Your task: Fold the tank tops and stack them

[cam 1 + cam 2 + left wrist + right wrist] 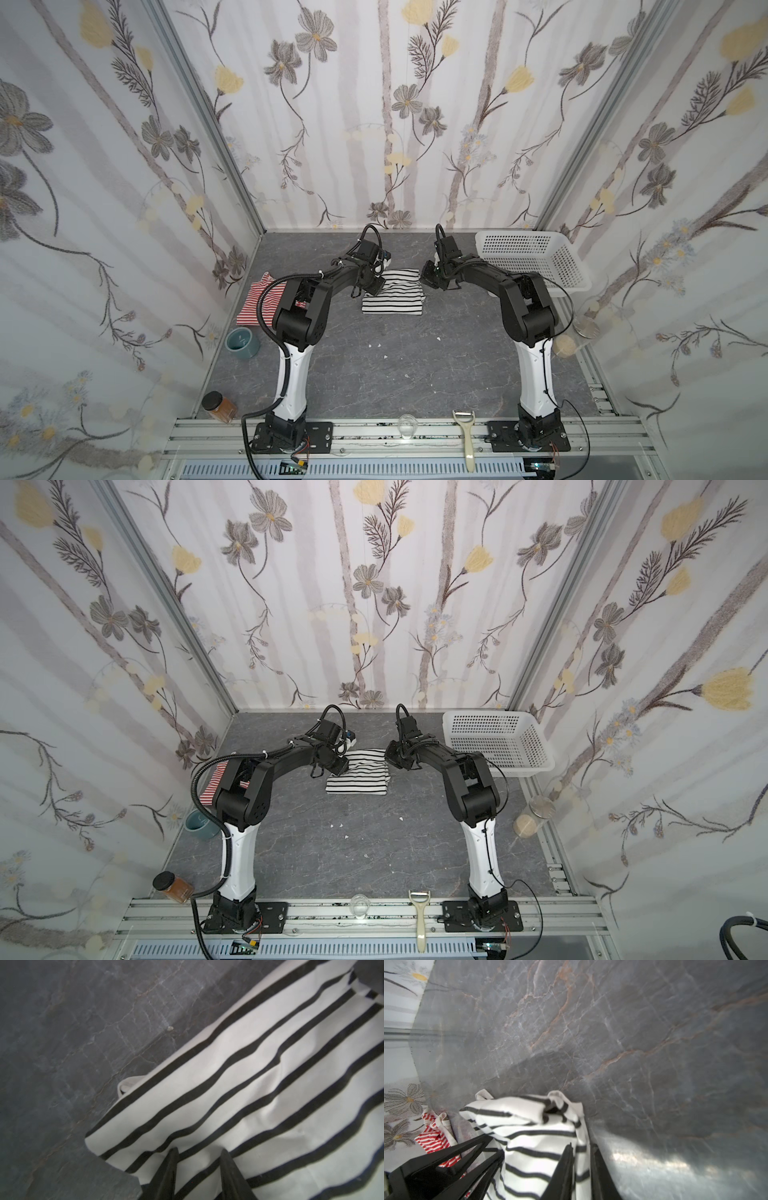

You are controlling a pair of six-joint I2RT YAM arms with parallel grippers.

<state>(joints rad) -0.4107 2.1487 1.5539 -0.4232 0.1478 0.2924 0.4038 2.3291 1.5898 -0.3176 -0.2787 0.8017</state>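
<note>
A white tank top with black stripes (pixel 392 301) (pixel 359 783) lies folded into a rough rectangle in the middle of the grey table. My left gripper (pixel 376 286) (pixel 199 1153) is at its far left corner, and a raised bulge of striped cloth (pixel 270 1084) sits between the jaws. My right gripper (pixel 428 276) (pixel 582 1146) is at the far right edge. Its jaws stand close together with the cloth's edge (pixel 529 1126) pinched between them. The red-and-white striped tank top (pixel 257 303) (pixel 432 1140) lies crumpled by the left wall, partly hidden under the left arm.
A white perforated basket (pixel 536 257) stands at the back right. By the left wall are a teal cup (pixel 242 343) and a spice jar (pixel 219 407). A clear jar (pixel 565 345) lies by the right wall. On the front rail rest a glass (pixel 406 426) and a peeler (pixel 467 440).
</note>
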